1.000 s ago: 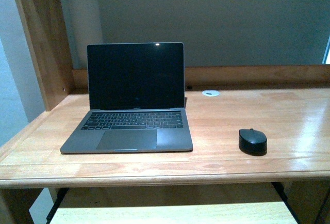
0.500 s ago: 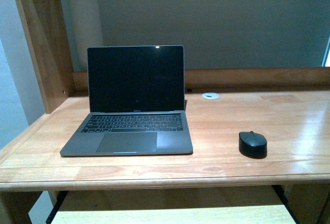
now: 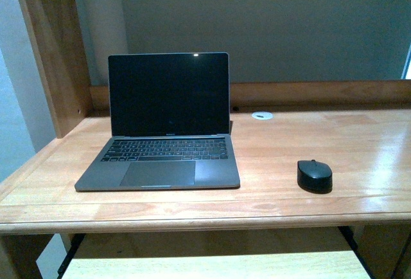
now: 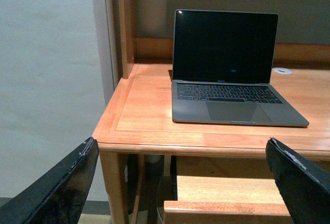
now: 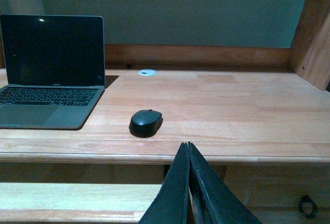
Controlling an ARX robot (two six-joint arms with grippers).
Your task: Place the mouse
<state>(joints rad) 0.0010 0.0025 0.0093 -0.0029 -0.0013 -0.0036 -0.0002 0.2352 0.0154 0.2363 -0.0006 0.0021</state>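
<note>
The small black mouse point(image 3: 314, 175) lies on the wooden desk point(image 3: 359, 157), to the right of the open grey laptop point(image 3: 164, 131), near the front edge. It also shows in the right wrist view point(image 5: 145, 122). Neither arm shows in the front view. My right gripper point(image 5: 187, 145) is shut and empty, held off the desk's front edge, short of the mouse. My left gripper point(image 4: 180, 154) is open and empty, off the desk's front left corner, facing the laptop point(image 4: 229, 79).
A white round grommet point(image 3: 261, 116) sits at the back of the desk. Wooden side posts stand at the left point(image 3: 48, 54) and right point(image 5: 314, 33). A lower pull-out shelf point(image 3: 212, 266) sits under the desk top.
The front view bobbed slightly down and back up. The mouse and laptop have not moved on the desk.
</note>
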